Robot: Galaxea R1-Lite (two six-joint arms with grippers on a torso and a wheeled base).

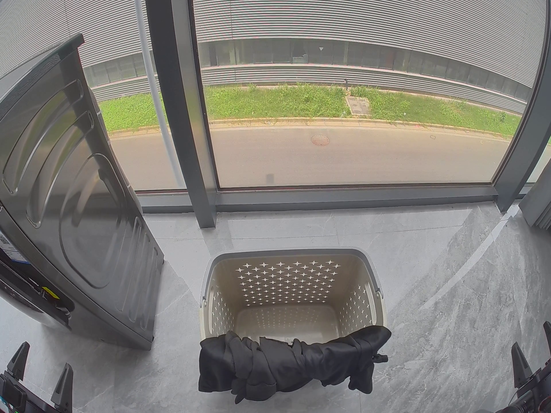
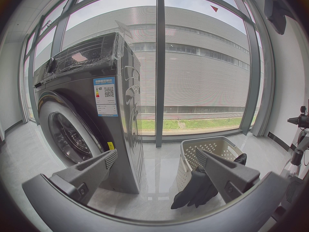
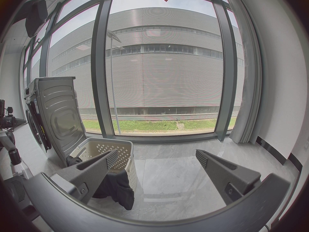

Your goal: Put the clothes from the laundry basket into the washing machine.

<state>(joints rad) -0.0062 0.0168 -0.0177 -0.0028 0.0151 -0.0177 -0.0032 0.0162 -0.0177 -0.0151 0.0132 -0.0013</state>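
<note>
Clothes (image 1: 293, 363) drape left-right over basket (image 1: 290, 253) rim

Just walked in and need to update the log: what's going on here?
Nothing is being handled yet. The left gripper and right gripper sit low on either side of the laundry basket, jaws open and empty. A black garment hangs over the basket's near rim, not yet picked up. The washing machine stands on the floor at the robot's left of the basket.

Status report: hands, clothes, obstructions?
Left hand, right hand open, empty. Black garment draped over near rim of beige perforated plastic basket. Nothing between it and dark grey washing machine.
</note>
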